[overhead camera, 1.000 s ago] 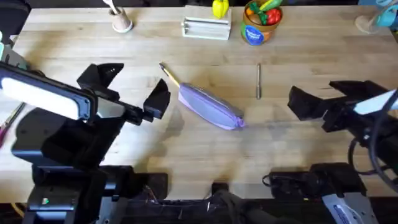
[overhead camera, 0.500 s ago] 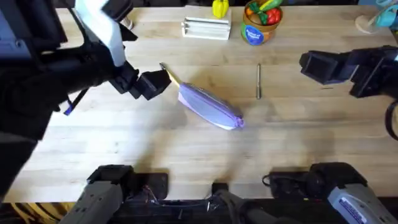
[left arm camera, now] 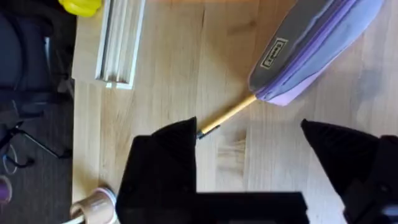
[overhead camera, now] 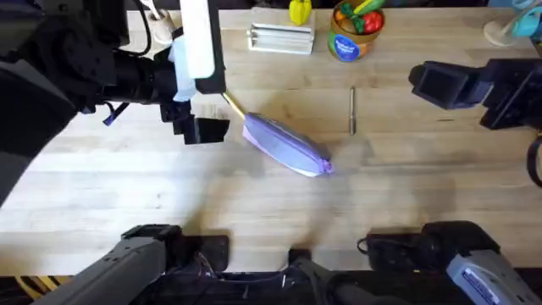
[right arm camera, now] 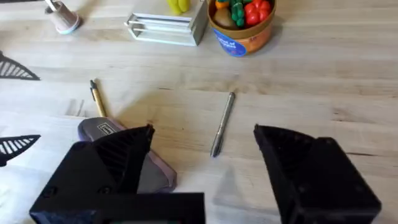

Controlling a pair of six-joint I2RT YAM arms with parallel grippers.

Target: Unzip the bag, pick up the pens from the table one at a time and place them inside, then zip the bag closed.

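Right, lavender pouch (overhead camera: pixel 286 145) lies zipped on the table (overhead camera: pixel 254 203), both pens outside it, left gripper (left arm camera: pixel 249 140) and right gripper (right arm camera: pixel 202 140) spread, empty.

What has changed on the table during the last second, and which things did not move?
The left arm shifted a little and turned; the left gripper, open, now hangs beside the lavender pouch, near the tan-yellow pen. The right gripper, also open, moved away from the bases toward the far side. Nothing was grasped or released. The pouch, both pens, including the grey metallic pen, and the table stayed as they were.
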